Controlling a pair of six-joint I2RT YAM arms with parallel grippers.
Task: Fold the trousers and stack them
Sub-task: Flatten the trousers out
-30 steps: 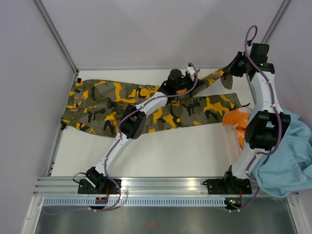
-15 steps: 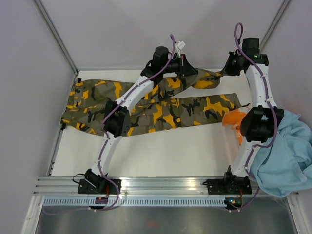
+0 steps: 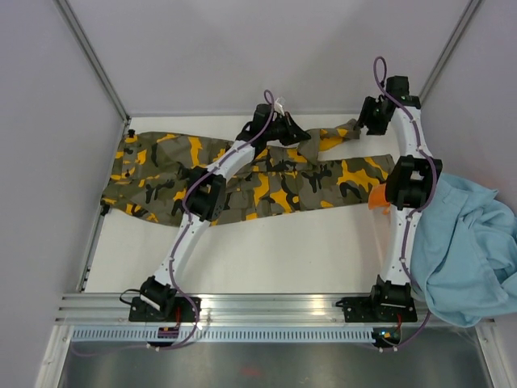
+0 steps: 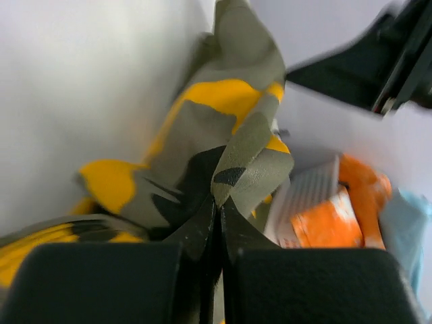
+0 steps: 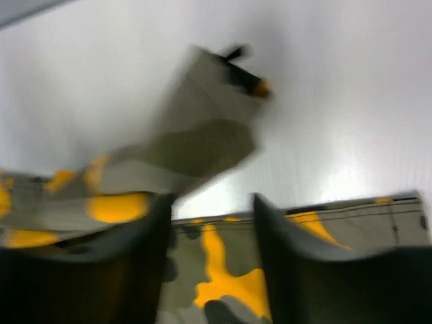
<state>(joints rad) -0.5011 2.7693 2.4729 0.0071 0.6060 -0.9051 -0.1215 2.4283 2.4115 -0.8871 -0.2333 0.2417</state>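
**The trousers [image 3: 161,174] across the far half of the table [image 3: 283,250]**

Their wide end is at the left and both legs reach to the right. Just beside the end of the near leg lies a small garment [image 3: 381,198]. Right of it, a big garment [image 3: 468,242] hangs over the table's right edge.

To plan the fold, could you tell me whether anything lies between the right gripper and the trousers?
Nothing visible does: the right gripper, jaws open, hangs at the far leg of the trousers; the orange garment lies aside.
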